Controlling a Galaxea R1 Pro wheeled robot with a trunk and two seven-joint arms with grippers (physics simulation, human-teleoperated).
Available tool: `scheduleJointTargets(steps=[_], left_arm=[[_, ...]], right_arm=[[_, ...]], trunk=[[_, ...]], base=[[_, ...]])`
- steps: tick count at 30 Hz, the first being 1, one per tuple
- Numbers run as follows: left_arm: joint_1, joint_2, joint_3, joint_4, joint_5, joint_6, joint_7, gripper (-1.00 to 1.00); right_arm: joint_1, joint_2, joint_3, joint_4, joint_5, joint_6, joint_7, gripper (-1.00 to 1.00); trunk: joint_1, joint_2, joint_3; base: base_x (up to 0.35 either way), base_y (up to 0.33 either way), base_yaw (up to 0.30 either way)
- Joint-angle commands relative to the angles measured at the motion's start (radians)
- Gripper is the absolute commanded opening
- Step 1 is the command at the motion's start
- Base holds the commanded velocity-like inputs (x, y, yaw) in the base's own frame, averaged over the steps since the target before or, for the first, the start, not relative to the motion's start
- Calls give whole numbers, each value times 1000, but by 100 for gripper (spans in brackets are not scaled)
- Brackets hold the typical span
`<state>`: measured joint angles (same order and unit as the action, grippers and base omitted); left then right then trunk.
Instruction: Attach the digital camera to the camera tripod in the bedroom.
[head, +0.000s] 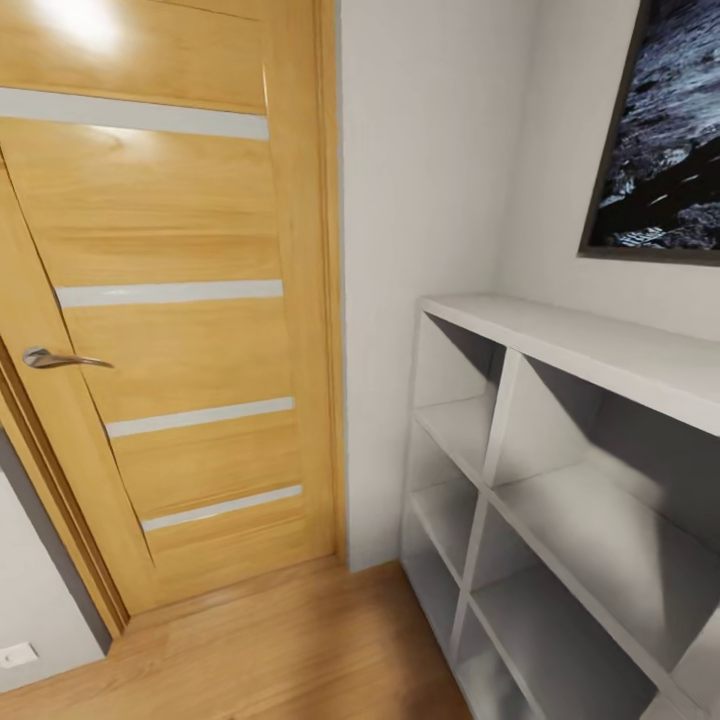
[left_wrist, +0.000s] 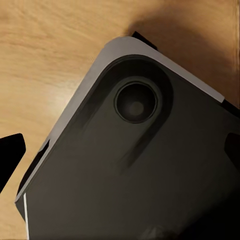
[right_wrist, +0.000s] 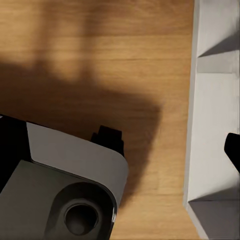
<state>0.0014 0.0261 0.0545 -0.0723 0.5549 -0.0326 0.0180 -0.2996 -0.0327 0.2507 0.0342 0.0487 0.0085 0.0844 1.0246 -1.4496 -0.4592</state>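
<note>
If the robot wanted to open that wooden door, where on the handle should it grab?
Probably the free end of the lever handle, the tip that points toward the middle of the wooden door. The lever is a slim horizontal bar standing off the door face, so coming straight at it from the front, with one finger above and one below, should fit, and the far end gives the most leverage.

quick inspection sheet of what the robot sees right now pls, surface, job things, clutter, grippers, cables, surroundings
surface: light wood floor, bare where visible
job's things: nothing seen
clutter: nothing seen; white cubby shelf compartments look empty
grippers: a dark fingertip at the frame edge in each wrist view, open or shut cannot be told; the wrist views look down on the robot's grey and black base
cables: nothing seen
surroundings: closed wooden door with metal lever handle, pale wall, dark framed picture above the shelf, wall socket low beside the door
</note>
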Motion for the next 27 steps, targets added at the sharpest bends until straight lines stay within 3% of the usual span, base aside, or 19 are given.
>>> scheduleJointTargets(steps=[1,16,27], left_arm=[[0,0,5,-1,-3,-1,2,100],[0,1,5,-1,-1,-1,2,100],[0,2,5,-1,-1,-1,2,100]], right_arm=[[-1,0,1,1,5,1,3,100],[-1,1,2,1,8,7,4,100],[-1,1,1,1,8,5,3,100]], trunk=[[0,0,-1],[0,0,-1],[0,0,-1]], base=[[259,-182,0],[246,-55,4],[22,0,214]])
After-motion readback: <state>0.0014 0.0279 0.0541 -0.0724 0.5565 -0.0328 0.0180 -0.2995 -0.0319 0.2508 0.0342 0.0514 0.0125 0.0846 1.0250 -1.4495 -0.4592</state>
